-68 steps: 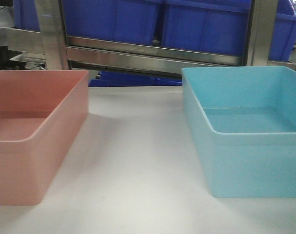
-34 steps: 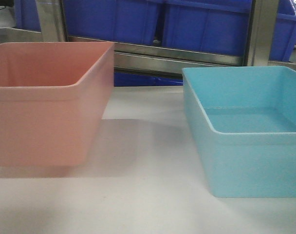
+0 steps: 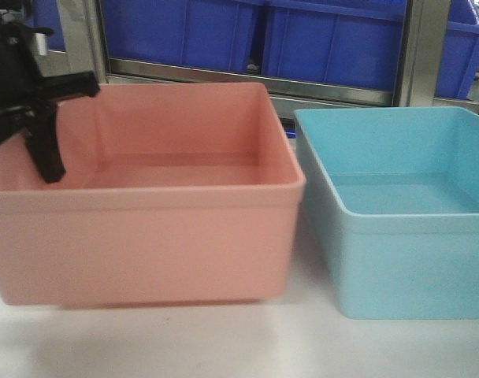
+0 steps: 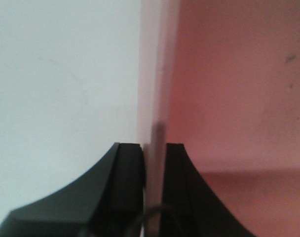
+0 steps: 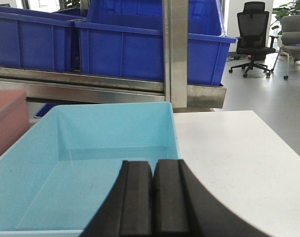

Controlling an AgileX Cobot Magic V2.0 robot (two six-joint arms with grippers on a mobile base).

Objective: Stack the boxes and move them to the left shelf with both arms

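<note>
On white desk (image 3: pixel 224 346): salmon pink tub (image 3: pixel 145 236) at left, just beside light turquoise tub (image 3: pixel 405 260); resting or slightly raised, cannot tell. Pink side wall pinched between fingers of left gripper (image 4: pixel 152 163). Fingers of right gripper (image 5: pixel 152 170) pressed together, holding nothing, over turquoise near rim.

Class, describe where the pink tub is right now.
In the front view, the pink tub fills the left and centre, close beside the turquoise tub, in front of the dark blue bins; the left end effector grips its left wall.
</note>
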